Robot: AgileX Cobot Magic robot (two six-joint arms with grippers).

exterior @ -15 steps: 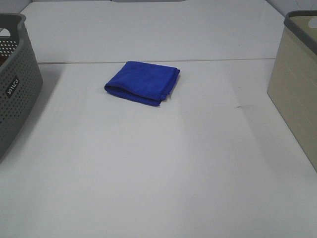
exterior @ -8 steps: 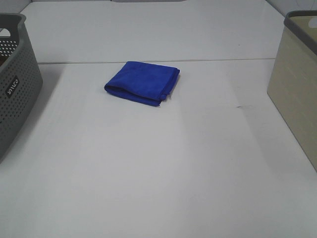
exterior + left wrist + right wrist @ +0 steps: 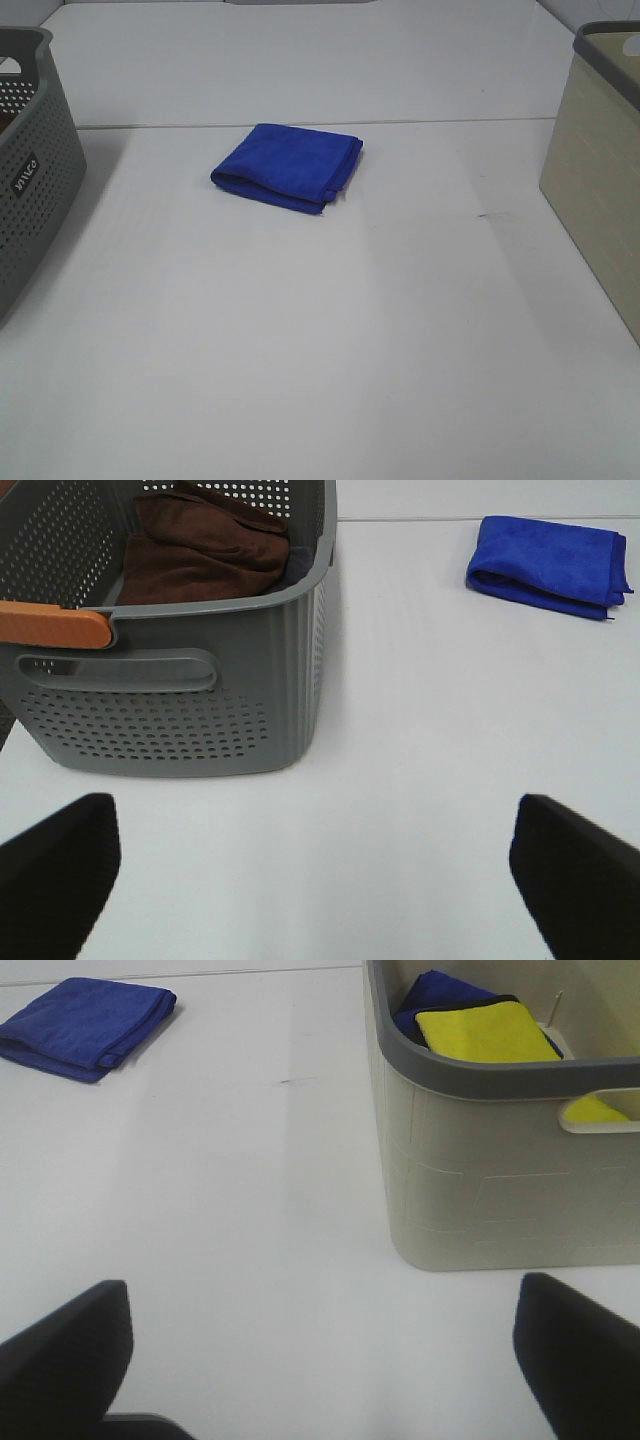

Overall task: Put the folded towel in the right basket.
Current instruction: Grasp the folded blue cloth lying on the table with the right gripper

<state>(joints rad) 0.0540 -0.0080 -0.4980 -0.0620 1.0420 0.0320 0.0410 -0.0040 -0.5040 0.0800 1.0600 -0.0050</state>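
On the table (image 3: 300, 350), folded blue towel (image 3: 288, 165)

The folded towel (image 3: 288, 165) is deep blue and lies flat as a squarish stack on the white table (image 3: 300, 350). The right basket (image 3: 600, 170), beige with a grey rim, stands upright at the table's right edge, well apart from the towel

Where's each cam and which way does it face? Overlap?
Exterior high: mounted high, looking down the table at the blue towel; no robot parts show.
Left wrist: on the left arm, facing the grey basket; open left end effector shows.
Right wrist: on the right arm, facing the beige basket; open right end effector shows.
Shared: blue towel, in all three.
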